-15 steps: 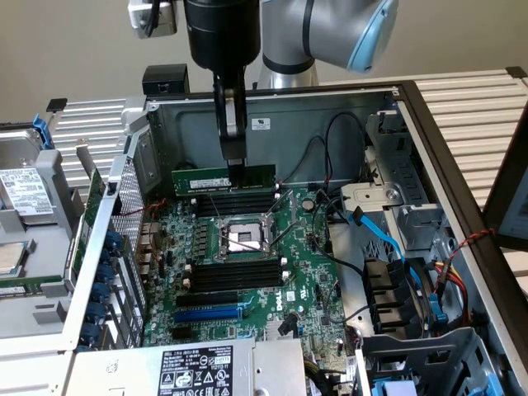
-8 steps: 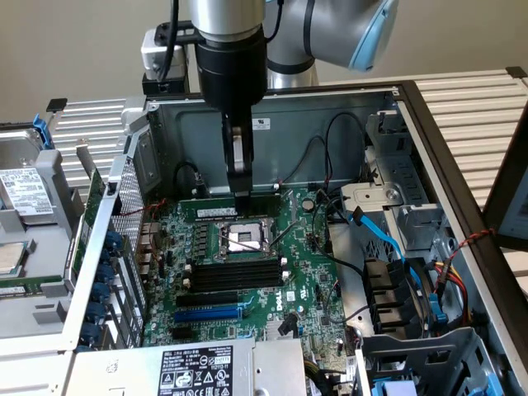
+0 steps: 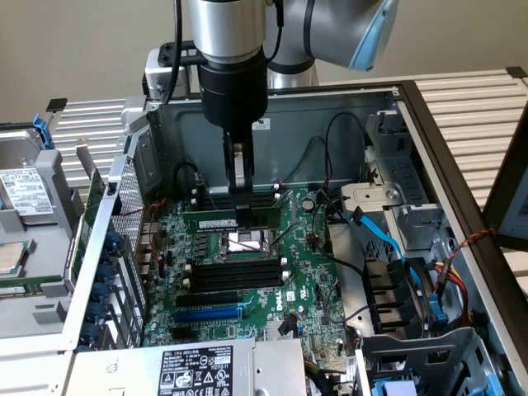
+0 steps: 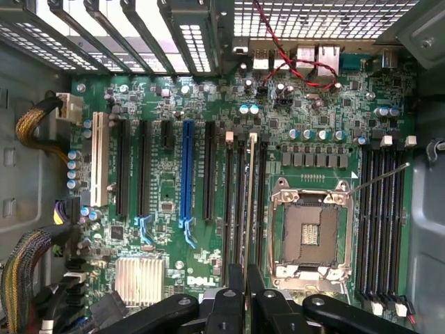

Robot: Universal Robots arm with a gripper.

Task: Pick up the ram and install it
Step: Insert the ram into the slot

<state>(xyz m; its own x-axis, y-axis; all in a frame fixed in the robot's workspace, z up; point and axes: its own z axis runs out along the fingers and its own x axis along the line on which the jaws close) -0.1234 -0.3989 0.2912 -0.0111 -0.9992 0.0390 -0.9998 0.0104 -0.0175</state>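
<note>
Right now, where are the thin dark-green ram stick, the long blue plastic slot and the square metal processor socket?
thin dark-green ram stick [image 4: 248,202], wrist view, narrow edge.
long blue plastic slot [image 4: 185,174], wrist view, mid-length.
square metal processor socket [image 4: 309,233], wrist view, its centre.

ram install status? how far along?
Pick-up looks done: the fingers are shut on the ram. In hand: it hangs edge-on, lined up along the memory slots beside the CPU socket. Left: seating it. I can't tell whether it has entered a slot.
</note>
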